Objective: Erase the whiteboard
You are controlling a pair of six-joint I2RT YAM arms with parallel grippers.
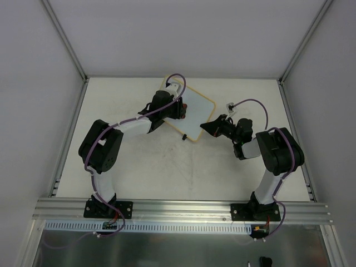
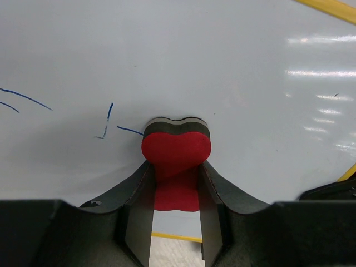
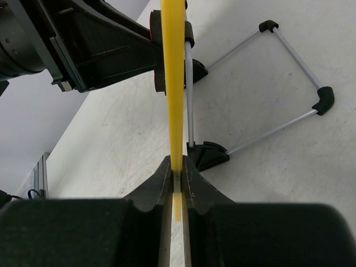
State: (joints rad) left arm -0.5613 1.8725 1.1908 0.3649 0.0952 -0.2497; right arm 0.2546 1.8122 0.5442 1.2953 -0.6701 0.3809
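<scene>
The table (image 1: 167, 167) is white, with both arms bolted to a rail at its near edge. The whiteboard (image 1: 197, 114) sits at the far middle of the table, turned at an angle to the table's sides, between the two grippers.

The left arm (image 1: 103, 147) reaches forward and to the right, over the board's left part. The right arm (image 1: 275, 156) bends in toward the board's right near edge.

The left gripper (image 2: 177, 167) is partly closed, and its two fingers clamp a red eraser (image 2: 176, 147) from either side. The eraser has a dark layer on its far face, and that face lies against the white surface of the board (image 2: 222, 67). A few thin blue marks (image 2: 108, 114) lie just left of the eraser, with two more strokes near the left edge of the left wrist view. The rest of the surface seen there is white, with glare from the lights.

The right gripper (image 3: 177, 167) is closed almost fully, pinching the board's thin yellow frame (image 3: 173, 67), which shows edge-on between its fingers. Beside the frame a wire stand (image 3: 324, 100) with black corner pieces rests on the table, one black foot (image 3: 207, 154) close to the fingertips. The left arm's dark body fills the upper left of the right wrist view.
</scene>
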